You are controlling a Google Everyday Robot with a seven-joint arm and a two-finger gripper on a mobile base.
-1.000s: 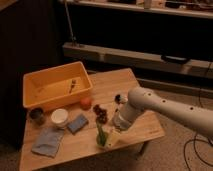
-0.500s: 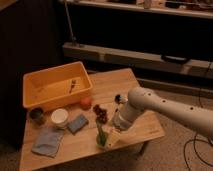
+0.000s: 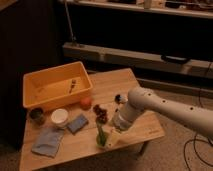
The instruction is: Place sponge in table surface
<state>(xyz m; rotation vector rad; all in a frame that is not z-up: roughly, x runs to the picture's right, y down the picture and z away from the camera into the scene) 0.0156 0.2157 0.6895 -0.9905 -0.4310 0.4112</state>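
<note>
A blue sponge (image 3: 77, 123) lies flat on the wooden table (image 3: 120, 82), left of centre, next to a white bowl (image 3: 59, 117). My gripper (image 3: 110, 138) is at the end of the white arm (image 3: 165, 107) that reaches in from the right. It sits low over the table's front edge, right of the sponge and apart from it. A small green and pale object (image 3: 102, 138) is at the gripper's tip; I cannot tell whether it is held.
A yellow bin (image 3: 56, 85) with a utensil inside stands at the back left. An orange (image 3: 86, 103), dark red flowers in a green vase, a dark cup (image 3: 36, 115) and a grey-blue cloth (image 3: 47, 141) lie on the table. A shelf runs behind.
</note>
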